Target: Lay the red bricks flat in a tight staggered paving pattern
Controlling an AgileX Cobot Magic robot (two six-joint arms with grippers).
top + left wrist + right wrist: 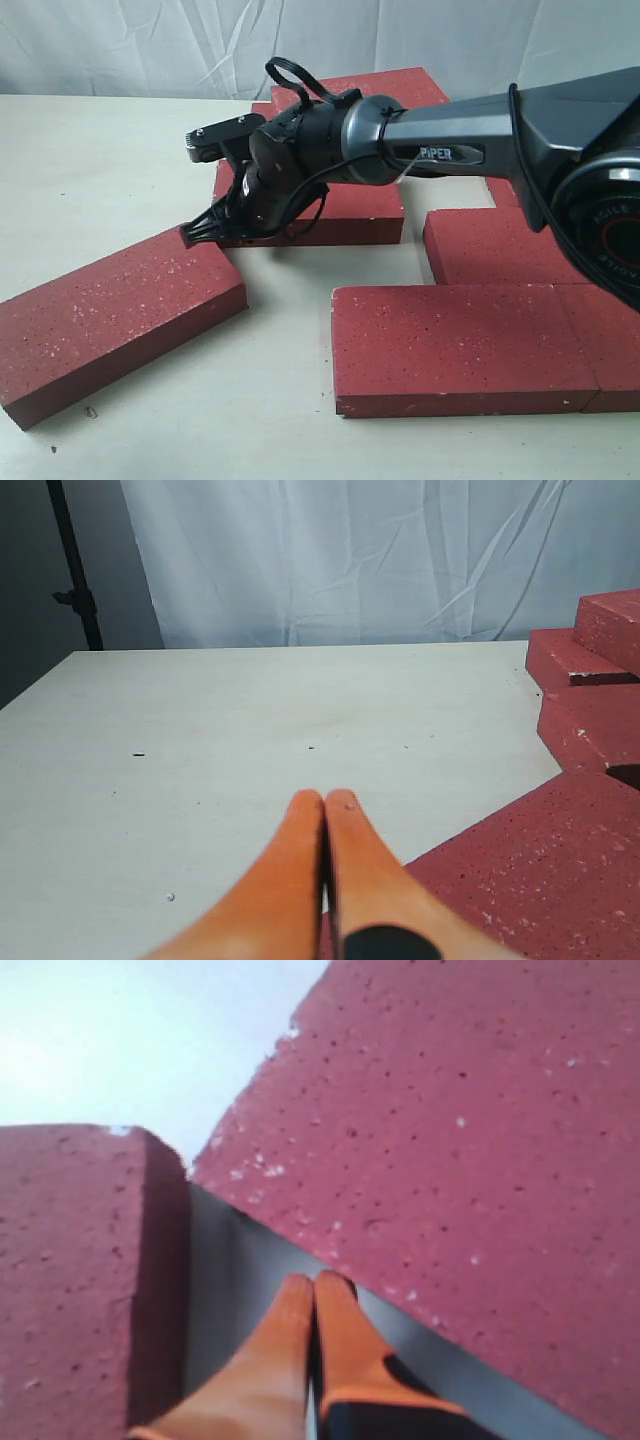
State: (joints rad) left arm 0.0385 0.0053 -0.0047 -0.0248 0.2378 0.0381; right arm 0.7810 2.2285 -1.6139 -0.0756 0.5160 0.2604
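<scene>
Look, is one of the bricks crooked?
Yes. The brick on the left lies slanted, apart from the straight row of bricks. The right gripper, shut, sits at its far corner.

A creased white cloth backdrop (pixel 120 40) hangs behind a pale, evenly lit tabletop (pixel 100 170) with a few dark specks, and a black stand (pixel 75 570) rises against a dim grey wall (pixel 25 580).

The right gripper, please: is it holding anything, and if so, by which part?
Nothing: the right gripper is shut empty, its tip by a corner of the angled brick.
</scene>
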